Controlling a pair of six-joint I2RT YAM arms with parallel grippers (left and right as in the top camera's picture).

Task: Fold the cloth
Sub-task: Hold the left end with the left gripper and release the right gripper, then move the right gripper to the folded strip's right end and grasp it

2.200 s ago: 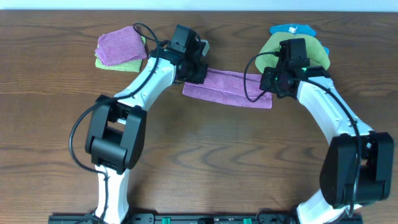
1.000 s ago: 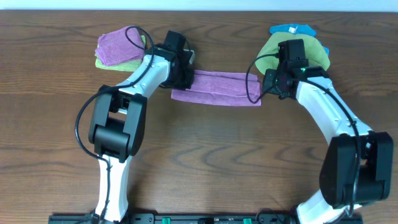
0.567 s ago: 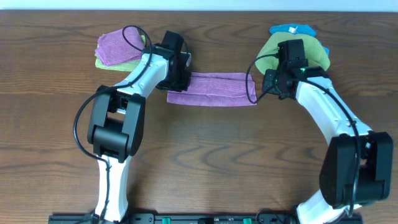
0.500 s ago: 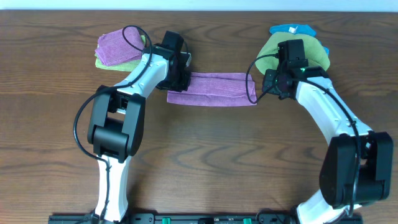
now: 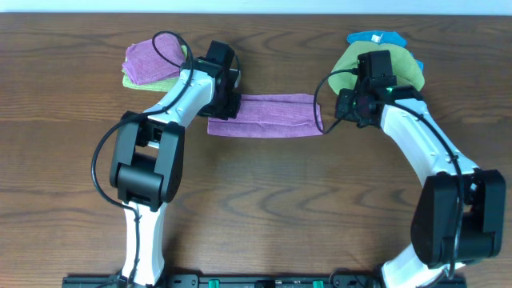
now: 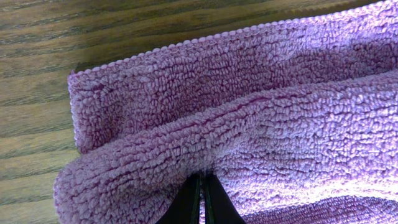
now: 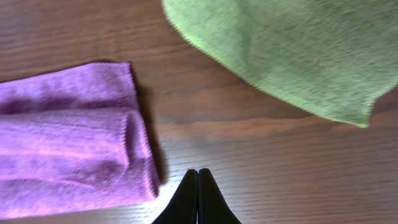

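Observation:
The purple cloth (image 5: 272,114) lies as a long folded strip across the table's back middle. My left gripper (image 5: 226,108) is at its left end. In the left wrist view the jaws (image 6: 202,178) are shut, pinching a raised fold of the purple cloth (image 6: 249,112). My right gripper (image 5: 346,110) sits just off the strip's right end. In the right wrist view its jaws (image 7: 198,172) are shut and empty over bare wood, a little right of the cloth's end (image 7: 68,143).
A green cloth (image 5: 348,56) lies behind the right gripper, over a blue one (image 5: 376,37); it also shows in the right wrist view (image 7: 292,50). A folded purple cloth on a green one (image 5: 152,58) sits at the back left.
The left gripper has dragged the purple cloth leftward, so its right end has pulled away from the right gripper. The right arm has barely moved.

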